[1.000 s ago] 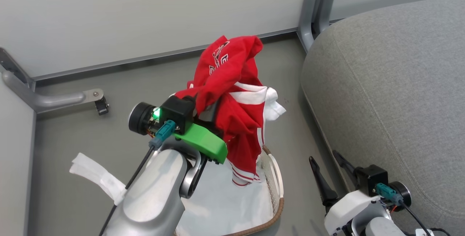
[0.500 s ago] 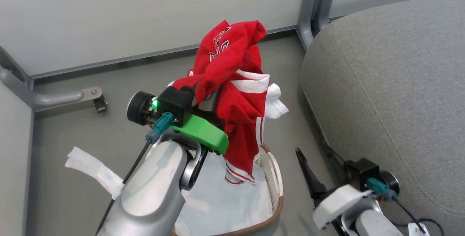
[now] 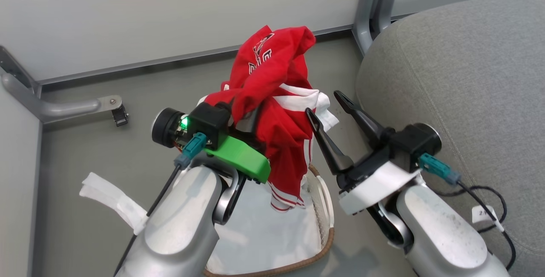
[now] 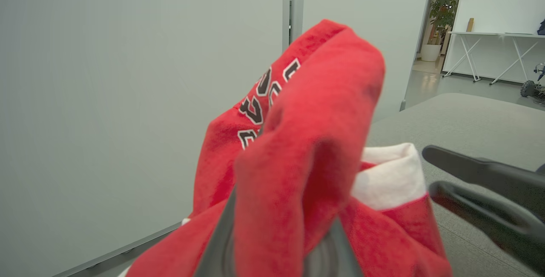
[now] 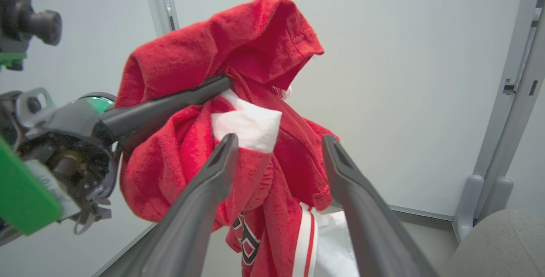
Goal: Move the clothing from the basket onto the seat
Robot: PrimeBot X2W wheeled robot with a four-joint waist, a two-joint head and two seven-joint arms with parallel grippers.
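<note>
In the head view, our left gripper (image 3: 250, 117) is clamped on the jersey (image 3: 276, 68), which hangs above the basket (image 3: 327, 230) with its hem low over it. Our right gripper (image 3: 324, 105) stands spread just beside the cloth, with the seat (image 3: 460, 68) to its right.

In the left wrist view, cloth drapes over both fingers (image 4: 219, 247).

In the right wrist view, our open pair flanks a white-trimmed fold (image 5: 247, 125). We should close on that fold, then carry with both arms, keeping the hem clear of the basket.

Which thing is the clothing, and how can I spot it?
Left of the big grey seat stands a white basket. Over it, the left hand holds up the clothing. It is bright red with white stripes, unlike the plain white liner.
</note>
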